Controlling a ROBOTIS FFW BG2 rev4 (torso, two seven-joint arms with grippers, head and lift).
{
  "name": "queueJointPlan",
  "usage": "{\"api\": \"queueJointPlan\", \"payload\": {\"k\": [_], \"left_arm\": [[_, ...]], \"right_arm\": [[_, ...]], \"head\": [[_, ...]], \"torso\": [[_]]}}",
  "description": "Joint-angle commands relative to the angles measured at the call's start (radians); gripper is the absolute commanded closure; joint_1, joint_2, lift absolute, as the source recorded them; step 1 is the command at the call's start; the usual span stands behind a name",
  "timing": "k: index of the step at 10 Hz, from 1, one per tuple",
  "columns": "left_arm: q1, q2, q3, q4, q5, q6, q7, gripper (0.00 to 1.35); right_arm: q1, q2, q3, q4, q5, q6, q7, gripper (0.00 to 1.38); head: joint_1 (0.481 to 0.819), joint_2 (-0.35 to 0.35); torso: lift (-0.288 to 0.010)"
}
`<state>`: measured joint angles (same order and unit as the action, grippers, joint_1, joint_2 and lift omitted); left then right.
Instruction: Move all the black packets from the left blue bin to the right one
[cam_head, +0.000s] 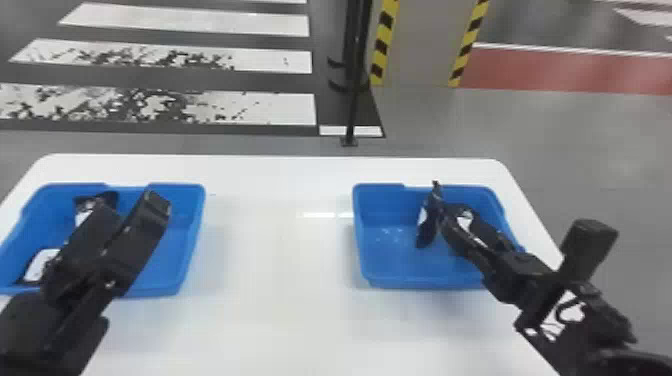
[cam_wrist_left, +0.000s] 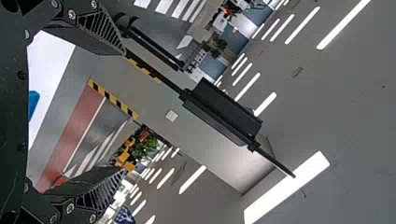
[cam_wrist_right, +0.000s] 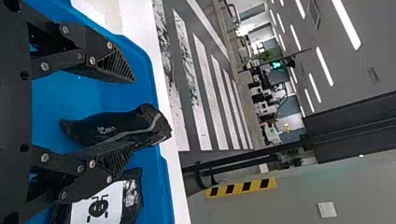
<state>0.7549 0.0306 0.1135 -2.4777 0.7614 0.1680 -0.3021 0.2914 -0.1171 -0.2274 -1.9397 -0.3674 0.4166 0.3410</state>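
While my right gripper (cam_head: 442, 222) is above the right blue bin (cam_head: 372, 272), its fingers are apart, nothing clamped. Using that right bin as reference for everything below.

Inside it, two black packets. First one (cam_head: 426, 225) looks up on end, a bit tilted, left of the other. Right wrist view puts it between the two fingers, nearer the robot's right-hand one, which overlaps its edge there; can't tell if they touch. Second one (cam_wrist_right: 128, 193) is on the right side of the bin, white label showing with a dark printed figure, partly behind that same finger.

Well apart to the left of the right bin: left blue bin (cam_head: 192, 235), same white table (cam_head: 275, 260). Two more packets in there, so the job isn't finished. One (cam_head: 110, 197) sits by the wall farthest from me, other (cam_head: 40, 265) in the near corner on the side away from the right bin, white patch showing. Both partly hidden by the arm.

Left gripper (cam_head: 131, 204) is also off to the left of the right bin, over the left one in head view. Fingers wide apart, holding nothing.

Beyond the right bin, past the table: black post (cam_head: 353, 100) and a pillar (cam_head: 420, 45) with yellow-black edging.
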Motion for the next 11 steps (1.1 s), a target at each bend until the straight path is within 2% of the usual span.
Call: {"api": "queueJointPlan", "payload": {"k": [1, 4, 7, 11], "left_arm": [[0.001, 0.002, 0.004, 0.000, -0.002, 0.001, 0.000, 0.17], [0.001, 0.008, 0.040, 0.000, -0.016, 0.011, 0.009, 0.17], [0.006, 0.006, 0.098, 0.002, -0.071, 0.063, 0.035, 0.17], [-0.073, 0.002, 0.206, 0.069, -0.181, 0.124, 0.060, 0.17]], "right_arm": [[0.082, 0.017, 0.000, -0.084, 0.028, -0.058, -0.023, 0.16], [0.266, 0.053, 0.046, -0.283, 0.064, -0.188, -0.033, 0.18], [0.420, 0.059, 0.122, -0.408, 0.042, -0.267, -0.033, 0.18], [0.617, 0.062, 0.152, -0.533, 0.034, -0.301, -0.030, 0.18]], "head": [[0.695, -0.112], [0.695, -0.109], [0.695, -0.011], [0.695, 0.114]], "torso": [[-0.140], [-0.140], [-0.140], [-0.140]]}}
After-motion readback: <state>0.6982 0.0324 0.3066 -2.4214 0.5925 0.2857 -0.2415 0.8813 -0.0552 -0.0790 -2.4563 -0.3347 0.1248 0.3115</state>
